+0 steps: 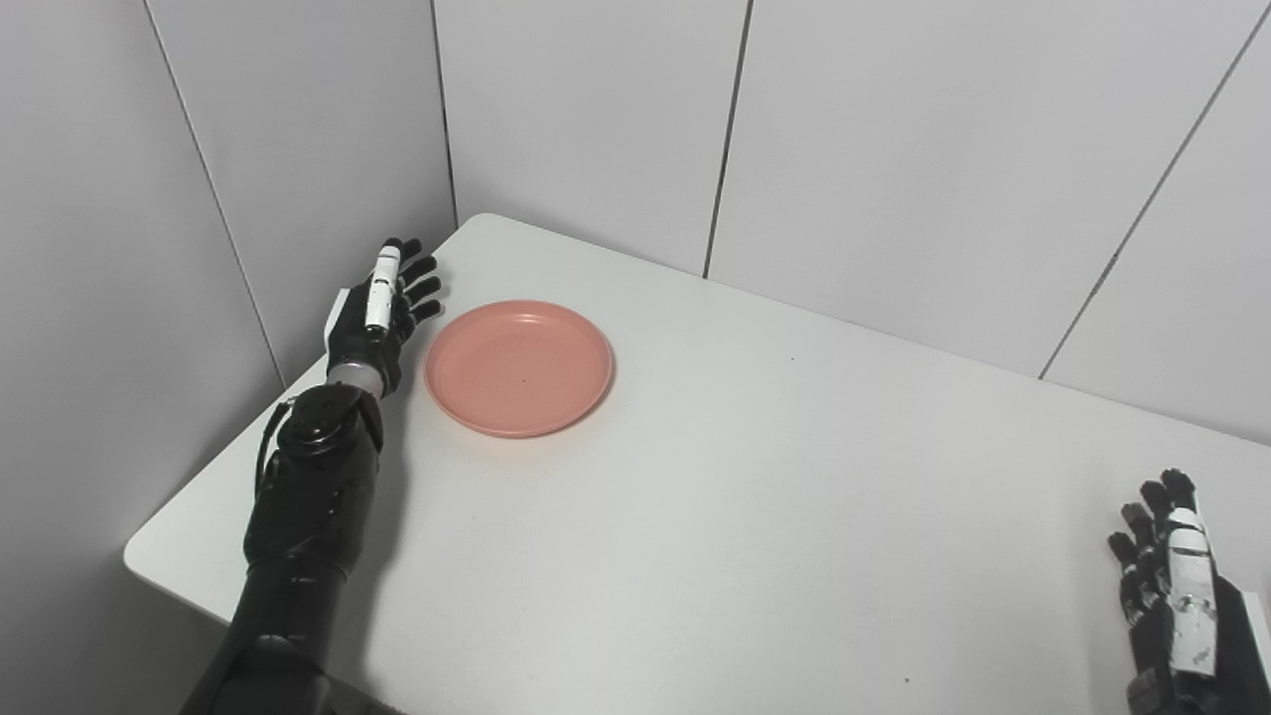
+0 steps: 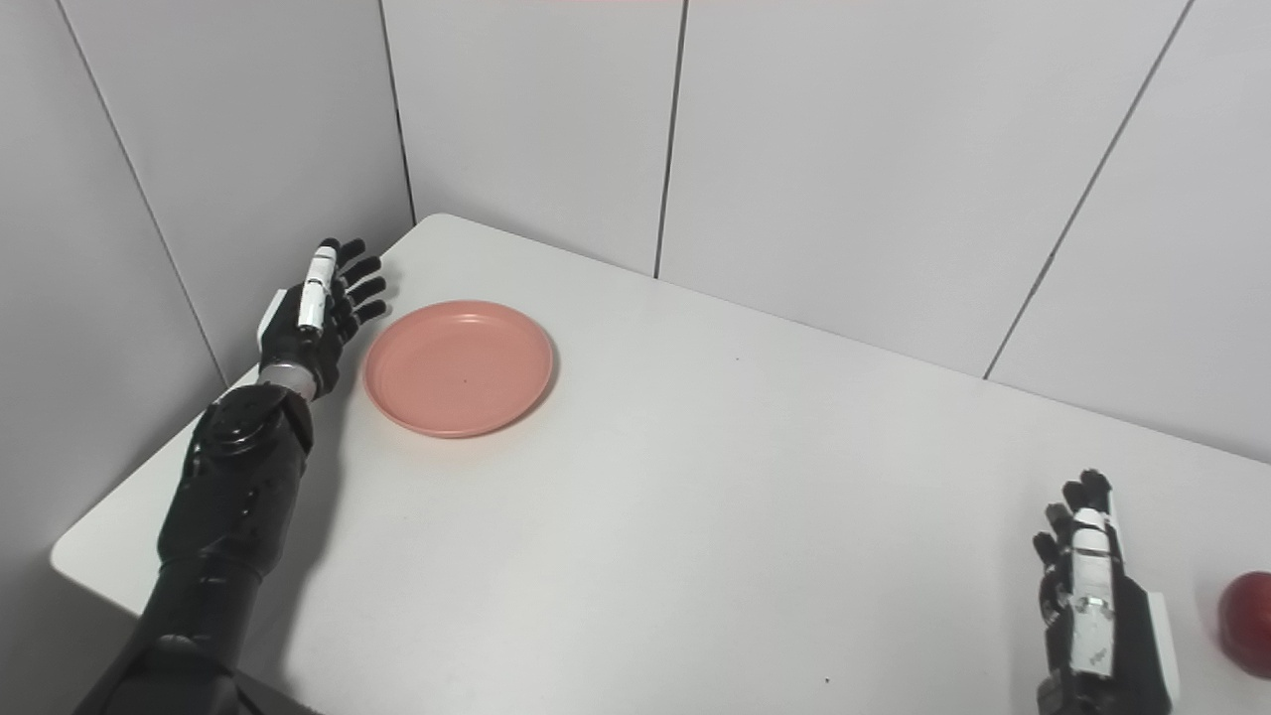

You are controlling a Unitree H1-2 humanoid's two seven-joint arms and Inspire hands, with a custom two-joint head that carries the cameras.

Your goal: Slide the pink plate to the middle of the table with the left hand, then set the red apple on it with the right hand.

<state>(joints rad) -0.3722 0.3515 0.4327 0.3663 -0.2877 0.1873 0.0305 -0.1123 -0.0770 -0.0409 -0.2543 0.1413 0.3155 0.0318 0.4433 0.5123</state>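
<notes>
Plate [image 1: 517, 367] empty on table [image 1: 755, 516], just right of left hand [image 1: 382, 313] with fingers spread, apple [image 2: 1249, 624] near right hand [image 2: 1092, 616], fingers apart, holding nothing

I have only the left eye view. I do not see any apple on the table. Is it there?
Observer: Yes. In the right eye view the red apple sits at the picture's right edge, partly cut off.
Operator: Where is it from the right hand?
Observer: Just to the right of the right hand, not touching it.
Operator: Does that hand hold anything?
Observer: No, it is open, fingers apart.
</notes>
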